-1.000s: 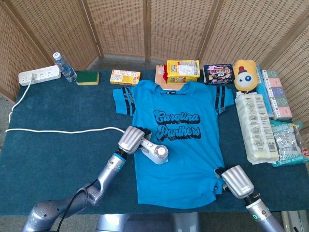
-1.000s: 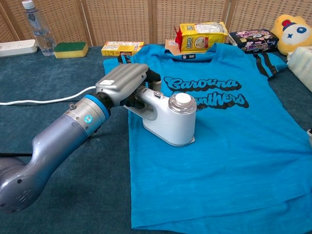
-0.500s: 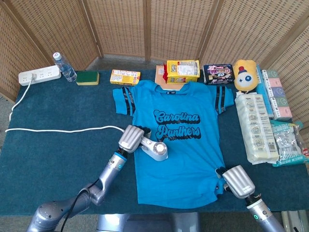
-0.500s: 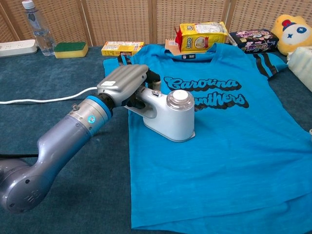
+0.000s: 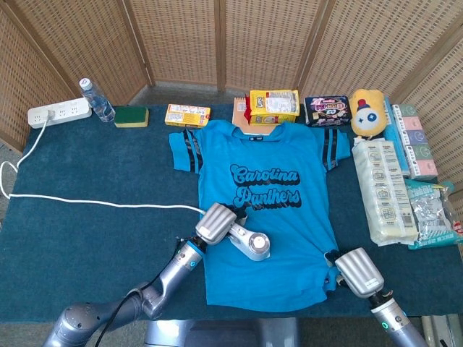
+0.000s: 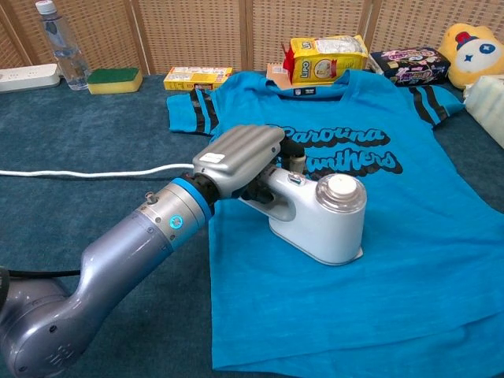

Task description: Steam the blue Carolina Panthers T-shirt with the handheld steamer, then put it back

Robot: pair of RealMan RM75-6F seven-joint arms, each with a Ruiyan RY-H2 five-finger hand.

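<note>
The blue Carolina Panthers T-shirt (image 5: pixel 278 155) (image 6: pixel 425 260) lies flat on the dark green table. My left hand (image 5: pixel 216 223) (image 6: pixel 240 160) grips the handle of the white handheld steamer (image 5: pixel 252 244) (image 6: pixel 323 220), which rests on the shirt's lower middle, below the lettering. Its white cord (image 5: pixel 101 202) (image 6: pixel 87 172) trails left across the table to the power strip (image 5: pixel 59 112). My right hand (image 5: pixel 359 272) rests at the shirt's bottom right hem with its fingers curled down onto the cloth; whether it pinches the fabric is hidden. The chest view does not show the right hand.
Along the table's back stand a water bottle (image 5: pixel 96 100), a green sponge (image 5: pixel 131 116), a yellow box (image 5: pixel 187 114), a yellow snack bag (image 5: pixel 274 105), a dark snack bag (image 5: pixel 328 110) and a yellow plush (image 5: pixel 370 112). Packaged goods (image 5: pixel 383 189) lie along the right edge.
My left hand has slid the steamer to the right and toward the front edge, from the shirt's left side to its lower middle. The cord followed and pulled straighter. The right hand stayed at the hem.
</note>
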